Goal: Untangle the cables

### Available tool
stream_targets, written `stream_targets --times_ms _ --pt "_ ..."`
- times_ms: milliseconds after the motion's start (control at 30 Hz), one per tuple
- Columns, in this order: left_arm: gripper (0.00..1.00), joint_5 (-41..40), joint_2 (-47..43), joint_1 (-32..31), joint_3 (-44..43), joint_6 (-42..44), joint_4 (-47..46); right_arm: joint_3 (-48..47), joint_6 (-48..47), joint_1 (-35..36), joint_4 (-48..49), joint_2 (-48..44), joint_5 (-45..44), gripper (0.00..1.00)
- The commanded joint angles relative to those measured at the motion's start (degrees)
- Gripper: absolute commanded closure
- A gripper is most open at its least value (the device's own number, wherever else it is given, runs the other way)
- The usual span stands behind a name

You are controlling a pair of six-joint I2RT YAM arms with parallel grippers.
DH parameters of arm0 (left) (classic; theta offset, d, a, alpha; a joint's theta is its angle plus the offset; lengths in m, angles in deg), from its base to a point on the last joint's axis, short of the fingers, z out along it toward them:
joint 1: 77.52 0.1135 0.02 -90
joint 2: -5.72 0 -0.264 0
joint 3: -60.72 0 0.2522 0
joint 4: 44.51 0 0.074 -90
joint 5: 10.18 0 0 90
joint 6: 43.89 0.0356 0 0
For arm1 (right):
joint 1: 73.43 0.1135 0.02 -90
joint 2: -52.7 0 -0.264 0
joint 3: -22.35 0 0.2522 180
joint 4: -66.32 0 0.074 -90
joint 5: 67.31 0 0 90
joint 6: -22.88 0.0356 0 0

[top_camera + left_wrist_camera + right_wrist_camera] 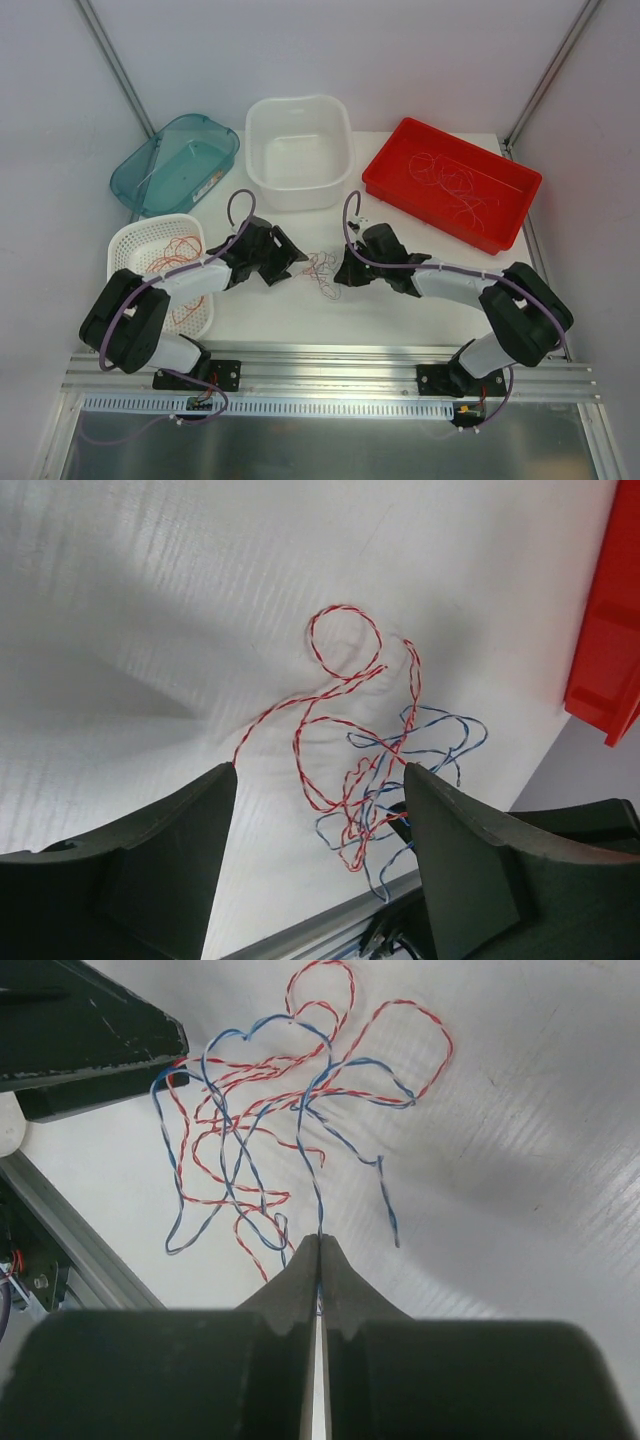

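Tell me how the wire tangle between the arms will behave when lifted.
Probably floppy: the wires lie in loose curls on the table. Likely light, being so thin. Strands cross, so lifting the blue wire pinched in the right end effector may drag red wires along.

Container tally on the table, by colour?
White: 2 (tub, basket)
Teal: 1 (clear bin)
Red: 1 (tray)
Total: 4

left tool [320, 780] stands spread wide, right tool [320, 1245] pinched tight on the cables [320, 1220].
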Motion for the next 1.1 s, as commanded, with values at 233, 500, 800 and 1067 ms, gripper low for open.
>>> stream_targets --times_ms 233,500,800,1067 --pt "0.37 4.8 7.4 -2.9 -0.7 -8.2 -7.4 0.9 2.9 0.4 5.7 2.2 0.0 0.99" --pt "0.81 2.6 10.9 -3.4 -0.5 -8.8 -9.6 1.8 2.9 0.7 6.0 2.1 -0.2 0.99" --pt "1.0 -6.6 2.8 -1.2 1.3 1.0 -0.9 4.2 -2.5 -2.5 -2.9 -7.5 -4.6 0.99" --pt "1.0 -15.2 -9.1 4.0 1.3 12.5 12.9 1.2 -8.5 -14.0 -28.8 -25.4 -11.0 0.99"
